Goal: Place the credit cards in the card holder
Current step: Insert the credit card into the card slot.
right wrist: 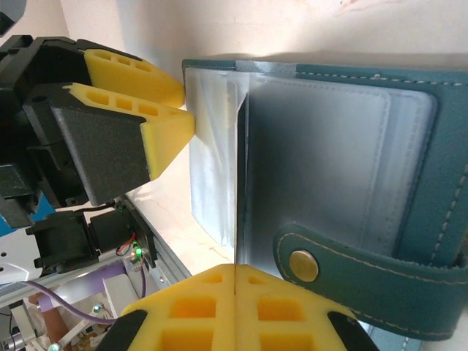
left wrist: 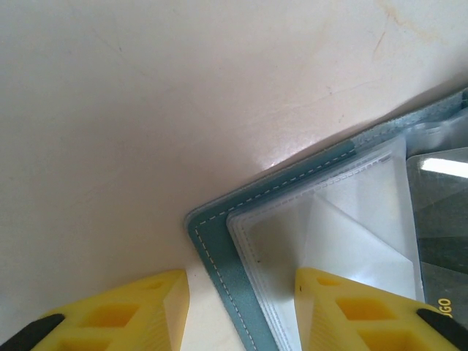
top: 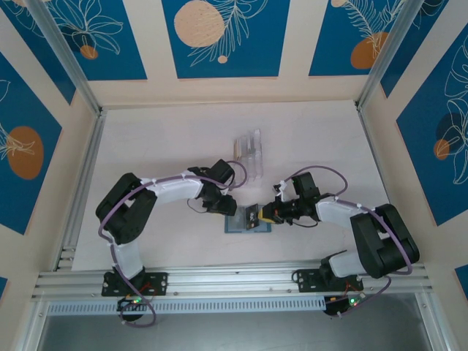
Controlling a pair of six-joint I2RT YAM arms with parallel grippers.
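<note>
Right wrist view: right gripper (right wrist: 235,274) clenches a grey credit card (left wrist: 442,219), left gripper (right wrist: 186,108) gapes astride the card holder (right wrist: 446,131) corner; unpinned holder may slide, card missing pocket (right wrist: 212,168).

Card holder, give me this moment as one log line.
left gripper open over card holder corner | right gripper shut on credit card

Card holder (top: 247,222): teal, stitched edge, lying open and flat at lower centre of the top view, clear pockets facing up. Grey card (left wrist: 439,219) tilted over the pockets.
</note>
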